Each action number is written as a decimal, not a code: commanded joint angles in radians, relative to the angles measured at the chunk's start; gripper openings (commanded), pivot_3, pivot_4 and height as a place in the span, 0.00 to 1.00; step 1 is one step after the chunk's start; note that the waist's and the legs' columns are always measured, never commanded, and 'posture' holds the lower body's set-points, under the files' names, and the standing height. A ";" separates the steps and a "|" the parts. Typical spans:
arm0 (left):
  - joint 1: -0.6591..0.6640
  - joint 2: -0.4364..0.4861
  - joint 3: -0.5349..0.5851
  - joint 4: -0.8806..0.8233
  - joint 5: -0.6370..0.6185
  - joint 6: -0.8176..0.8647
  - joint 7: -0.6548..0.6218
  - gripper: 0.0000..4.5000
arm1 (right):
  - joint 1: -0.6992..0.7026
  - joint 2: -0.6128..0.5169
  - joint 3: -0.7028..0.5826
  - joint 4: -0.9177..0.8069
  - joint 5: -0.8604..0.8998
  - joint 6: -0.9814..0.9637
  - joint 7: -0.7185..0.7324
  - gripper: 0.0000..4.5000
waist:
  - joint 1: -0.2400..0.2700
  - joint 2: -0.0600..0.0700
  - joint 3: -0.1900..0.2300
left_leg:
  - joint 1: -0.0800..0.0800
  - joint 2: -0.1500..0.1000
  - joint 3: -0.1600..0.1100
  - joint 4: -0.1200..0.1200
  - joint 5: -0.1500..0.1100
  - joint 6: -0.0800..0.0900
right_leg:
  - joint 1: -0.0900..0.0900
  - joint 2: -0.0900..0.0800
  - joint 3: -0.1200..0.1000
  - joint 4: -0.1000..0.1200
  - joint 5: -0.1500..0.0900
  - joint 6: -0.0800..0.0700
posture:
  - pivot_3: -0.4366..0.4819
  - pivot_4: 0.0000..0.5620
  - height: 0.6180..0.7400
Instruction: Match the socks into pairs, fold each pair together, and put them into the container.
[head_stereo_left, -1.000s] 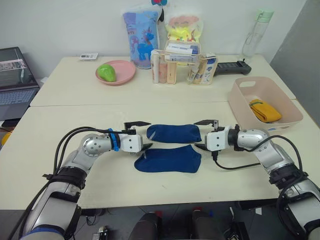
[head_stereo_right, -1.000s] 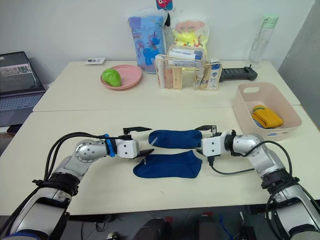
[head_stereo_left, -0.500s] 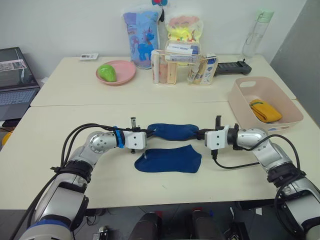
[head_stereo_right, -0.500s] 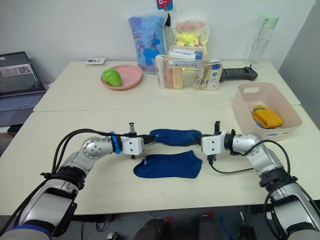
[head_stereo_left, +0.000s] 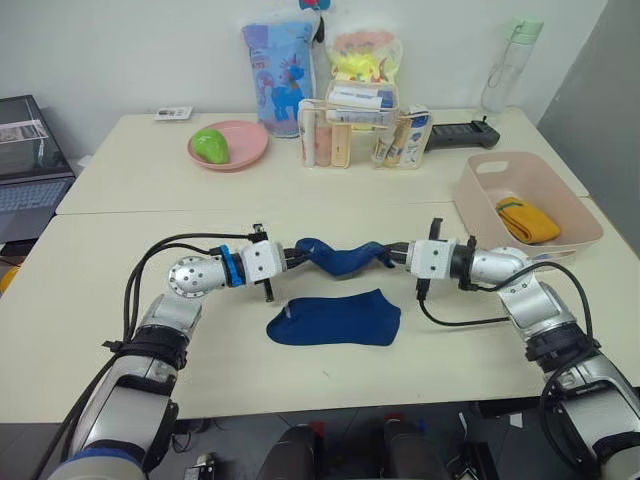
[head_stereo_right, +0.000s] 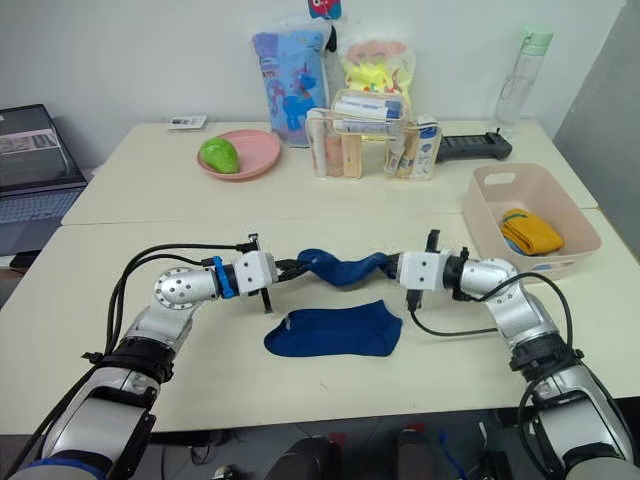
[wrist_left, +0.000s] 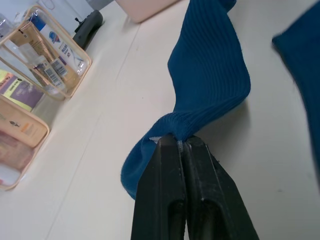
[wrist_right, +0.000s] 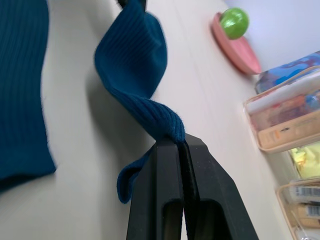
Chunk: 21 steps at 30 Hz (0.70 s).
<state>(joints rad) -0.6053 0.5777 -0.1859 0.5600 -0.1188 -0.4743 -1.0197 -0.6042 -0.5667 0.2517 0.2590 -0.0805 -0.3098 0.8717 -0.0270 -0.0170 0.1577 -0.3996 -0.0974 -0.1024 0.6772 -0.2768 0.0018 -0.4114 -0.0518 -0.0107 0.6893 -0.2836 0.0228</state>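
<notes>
Between my left gripper (head_stereo_left: 291, 256) and right gripper (head_stereo_left: 395, 256), a navy sock (head_stereo_left: 340, 257) hangs twisted, pinched at both ends above the worktop (head_stereo_left: 120, 300); its flat mate (head_stereo_left: 335, 318) lies just below. Along each wrist view, my fingers (wrist_left: 172, 172) clamp ribbed knit.

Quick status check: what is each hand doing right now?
Left hand: closed, pinching one end of the navy sock.
Right hand: closed, pinching the other end of that same navy sock.
</notes>
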 joint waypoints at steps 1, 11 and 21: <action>-0.014 0.031 0.051 -0.111 -0.090 0.181 -0.065 0.01 | -0.026 0.008 -0.041 -0.077 0.090 0.106 0.044 0.00 | -0.001 0.000 0.000 | 0.000 0.000 0.000 0.000 0.000 0.000 | 0.000 0.000 0.000 0.000 0.000 0.000 | 0.48 0.27 1.00; 0.052 0.093 0.092 -0.375 -0.176 0.453 -0.141 0.01 | -0.014 -0.074 -0.042 -0.256 0.224 0.377 0.232 0.00 | -0.002 0.000 0.000 | 0.000 0.000 0.000 0.000 0.000 0.000 | 0.000 0.000 0.000 -0.001 0.000 0.000 | 0.48 0.27 1.00; 0.388 0.378 0.199 -0.879 -0.558 1.096 -0.248 0.01 | 0.152 -0.253 -0.071 -0.690 0.632 1.038 0.352 0.00 | 0.000 0.001 0.001 | 0.001 0.001 -0.002 -0.002 0.000 0.001 | 0.003 0.000 -0.001 -0.004 0.000 -0.001 | 0.48 0.27 1.00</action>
<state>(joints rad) -0.2452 0.9325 -0.0187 -0.2483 -0.6163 0.5540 -1.2575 -0.4555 -0.8103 0.2110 -0.3515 0.4661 0.6329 1.2242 -0.0267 -0.0160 0.1582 -0.3979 -0.0963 -0.1048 0.6757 -0.2773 0.0026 -0.4072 -0.0516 -0.0119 0.6852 -0.2839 0.0222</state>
